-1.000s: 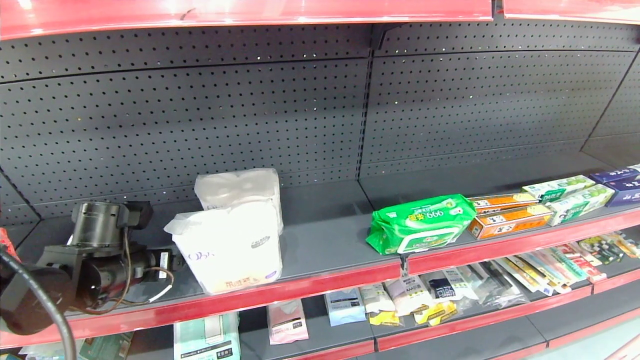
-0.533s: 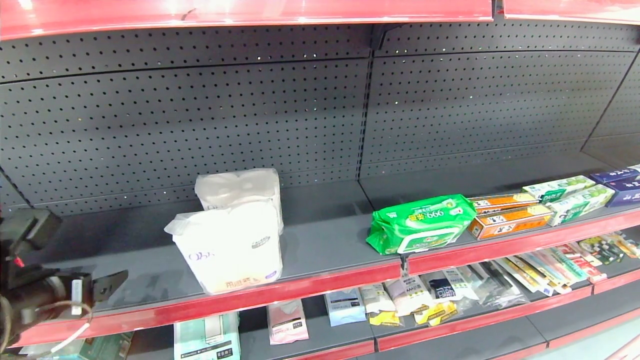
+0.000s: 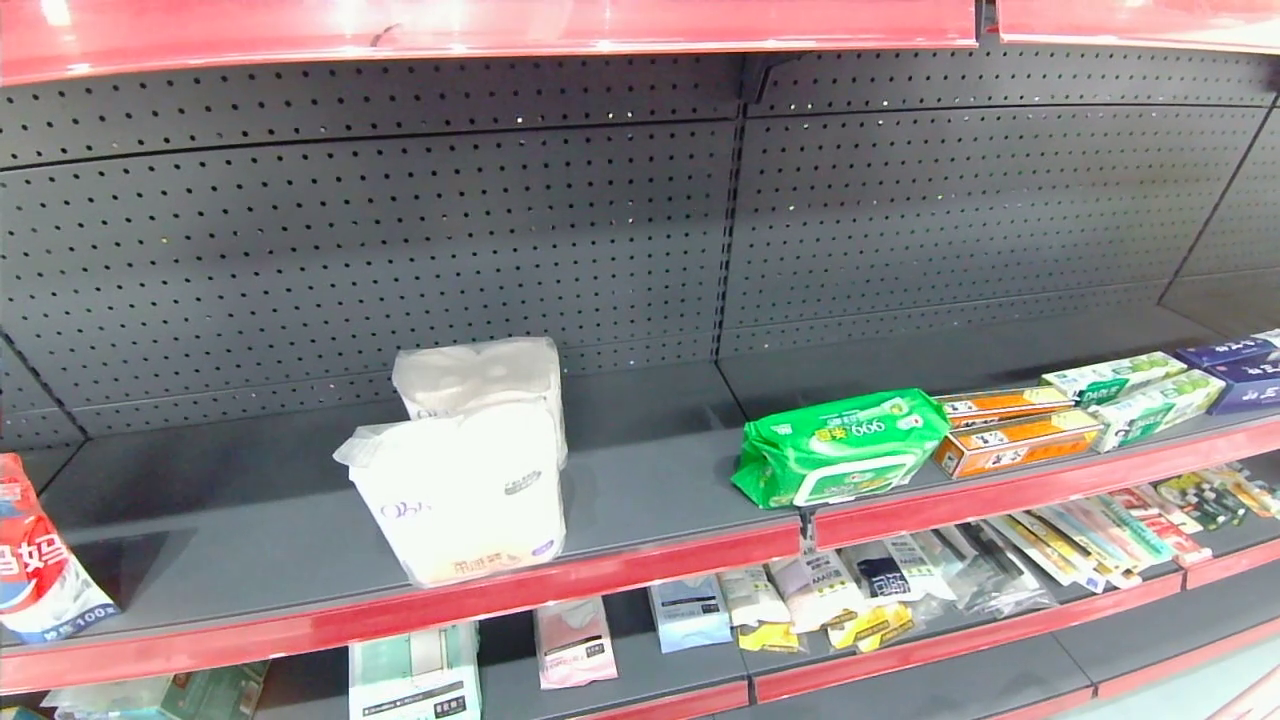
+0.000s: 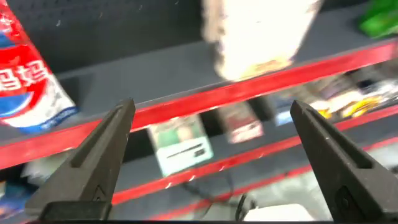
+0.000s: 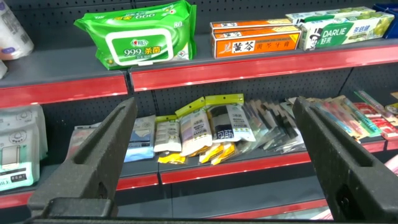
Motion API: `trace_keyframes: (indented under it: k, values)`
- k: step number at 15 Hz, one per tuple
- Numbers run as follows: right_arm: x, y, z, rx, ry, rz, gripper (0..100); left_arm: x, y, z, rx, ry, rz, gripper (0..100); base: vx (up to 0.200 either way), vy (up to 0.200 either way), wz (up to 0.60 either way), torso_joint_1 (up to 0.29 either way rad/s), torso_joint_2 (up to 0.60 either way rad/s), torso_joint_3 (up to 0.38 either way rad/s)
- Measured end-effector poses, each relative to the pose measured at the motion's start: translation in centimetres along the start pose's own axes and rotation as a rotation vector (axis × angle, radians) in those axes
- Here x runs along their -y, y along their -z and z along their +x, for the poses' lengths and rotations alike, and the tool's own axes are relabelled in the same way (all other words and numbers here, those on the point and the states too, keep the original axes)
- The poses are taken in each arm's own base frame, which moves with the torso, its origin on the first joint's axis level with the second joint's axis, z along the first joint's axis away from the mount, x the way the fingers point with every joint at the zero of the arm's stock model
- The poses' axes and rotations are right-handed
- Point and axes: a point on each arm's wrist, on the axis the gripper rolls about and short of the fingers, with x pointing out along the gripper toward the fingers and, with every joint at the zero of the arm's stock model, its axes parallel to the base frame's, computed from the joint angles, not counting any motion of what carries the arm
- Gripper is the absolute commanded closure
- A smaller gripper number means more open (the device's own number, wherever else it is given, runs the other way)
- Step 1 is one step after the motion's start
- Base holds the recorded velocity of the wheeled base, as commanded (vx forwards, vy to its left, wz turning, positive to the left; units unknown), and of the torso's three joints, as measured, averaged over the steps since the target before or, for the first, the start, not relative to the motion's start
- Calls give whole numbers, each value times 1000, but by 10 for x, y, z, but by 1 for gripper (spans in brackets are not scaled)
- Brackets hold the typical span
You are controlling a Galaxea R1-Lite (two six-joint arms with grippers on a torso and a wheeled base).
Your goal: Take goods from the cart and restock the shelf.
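Note:
On the grey middle shelf (image 3: 650, 480) two white tissue packs stand left of centre, one (image 3: 465, 500) at the front and one (image 3: 480, 375) behind it. A red, white and blue bag (image 3: 40, 570) stands at the shelf's far left end, also seen as the bag (image 4: 25, 87) in the left wrist view. My left gripper (image 4: 211, 168) hangs open and empty in front of the shelf's red edge (image 4: 249, 90), apart from the white pack (image 4: 261, 31). My right gripper (image 5: 214, 162) is open and empty, facing the lower shelf below the green wipes pack (image 5: 140, 31).
Right of the divider lie a green wipes pack (image 3: 840, 445), orange boxes (image 3: 1015, 440), toothpaste boxes (image 3: 1140, 395) and blue boxes (image 3: 1240, 370). Bare shelf lies between the bag and the tissue packs. The lower shelf holds several small packets (image 3: 800, 595).
My left arm, which was on the shelf left of the tissue packs, has pulled back to the left and out of the head view. The red and white bag now stands uncovered.

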Motion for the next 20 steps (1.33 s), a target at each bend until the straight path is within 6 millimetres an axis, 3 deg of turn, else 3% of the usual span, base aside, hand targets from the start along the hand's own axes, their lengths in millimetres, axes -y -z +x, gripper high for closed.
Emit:
trace_keyframes:
  k: [2, 4, 8, 13, 20]
  values:
    - [0, 0, 0, 0, 0, 0, 0, -3, 24, 2, 27, -166, -13, 0, 0, 0, 0, 0, 0, 0]
    - [0, 0, 0, 0, 0, 0, 0, -7, 34, 7, 110, -314, -54, 0, 0, 0, 0, 0, 0, 0]
    - [0, 0, 0, 0, 0, 0, 0, -5, 50, 14, 113, -212, -30, 0, 0, 0, 0, 0, 0, 0]
    - [0, 0, 0, 0, 0, -1, 0, -5, 52, 14, 113, -217, -42, 0, 0, 0, 0, 0, 0, 0]
    - [0, 0, 0, -1, -7, -16, 0, -5, 52, 14, 113, -218, -40, 0, 0, 0, 600, 5, 3, -1]
